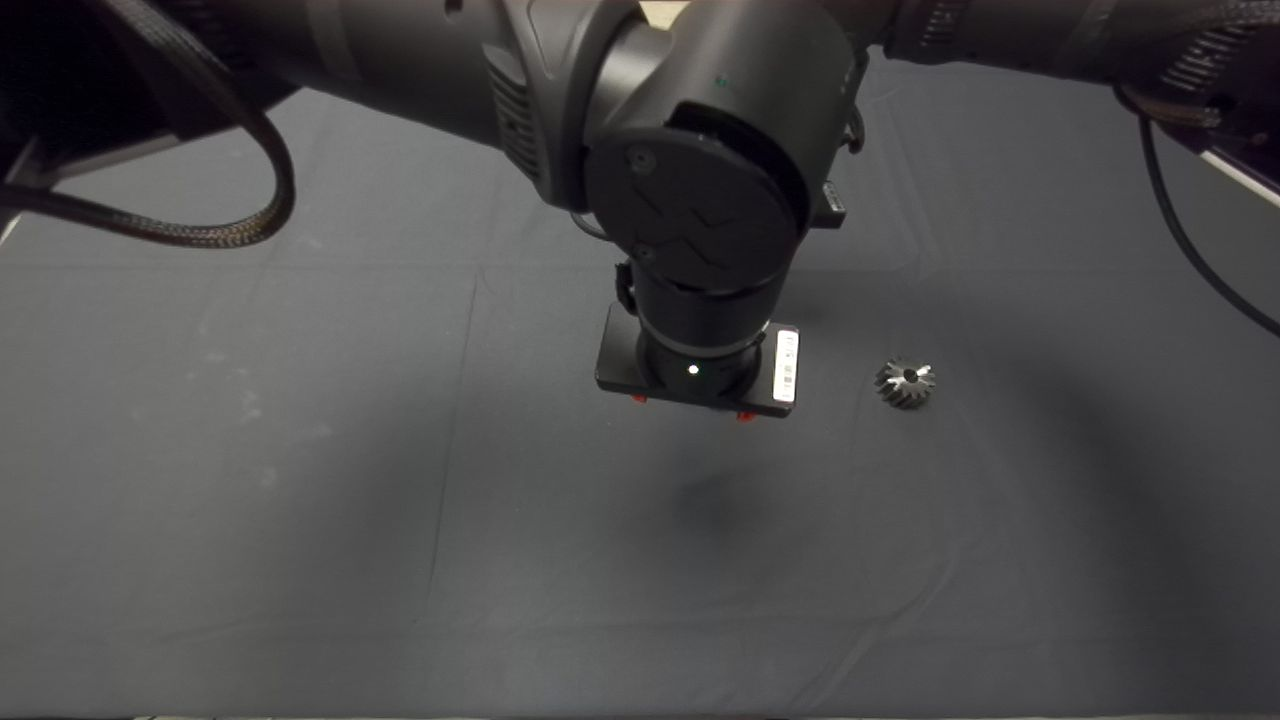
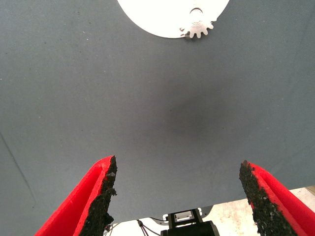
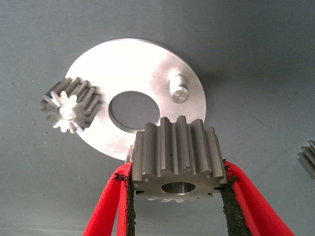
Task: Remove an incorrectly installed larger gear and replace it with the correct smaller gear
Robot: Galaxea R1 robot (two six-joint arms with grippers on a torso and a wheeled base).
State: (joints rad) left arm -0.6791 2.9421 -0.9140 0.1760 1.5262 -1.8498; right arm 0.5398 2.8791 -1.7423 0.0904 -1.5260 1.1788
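1. Overhead, from the head view, a black arm reaches over the middle of the dark mat that covers the worktop and points straight down, so it hides whatever lies under it; only two small red tips show beneath its wrist plate. To the right of it, well apart, the larger gear lies alone on the mat, shiny, with long flared teeth and a small centre hole.
2. Next, the left wrist view: the left gripper hangs above bare mat with its jaws spread wide and nothing between them. Beyond the jaws shows part of a round silver plate, with a small silvery gear at its edge.
3. Lastly, the right wrist view: the right gripper has its jaws pinching the smaller gear, one black pad on each side of its toothed rim, the round bore facing the camera. The dark-grey gear is held up in the air just above the near rim of the plate. That plate has a large round hole in its middle, an upright peg standing bare on one side of the hole, and a silvery small gear sitting on the opposite side. Another gear shows partly at the picture's edge, lying on the mat apart from the plate
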